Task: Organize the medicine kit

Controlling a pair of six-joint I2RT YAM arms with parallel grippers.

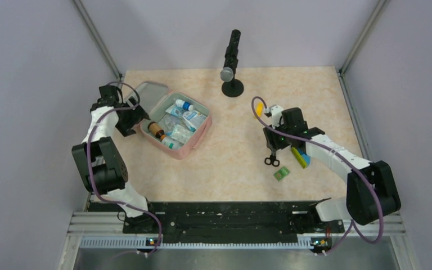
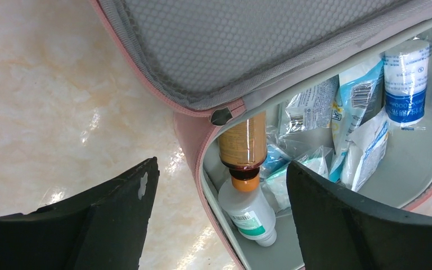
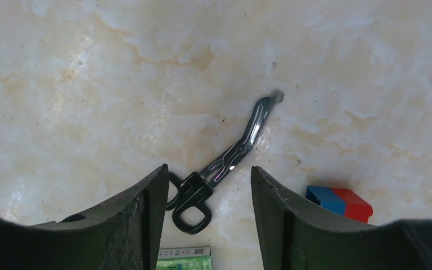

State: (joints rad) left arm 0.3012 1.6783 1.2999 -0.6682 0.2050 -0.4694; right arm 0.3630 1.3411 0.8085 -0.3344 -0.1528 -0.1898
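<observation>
The pink medicine kit lies open at the left, its grey mesh lid folded back. Inside are an amber bottle, a white bottle with a green label, a blue-labelled bottle and several packets. My left gripper is open and empty, its fingers straddling the kit's pink near corner wall. My right gripper is open and empty just above black-handled scissors, which lie flat on the table between its fingers.
A small green box lies beside the scissors and also shows in the right wrist view. A multicoloured toy-brick block sits under the right arm. A black stand is at the back. Grey walls enclose the table.
</observation>
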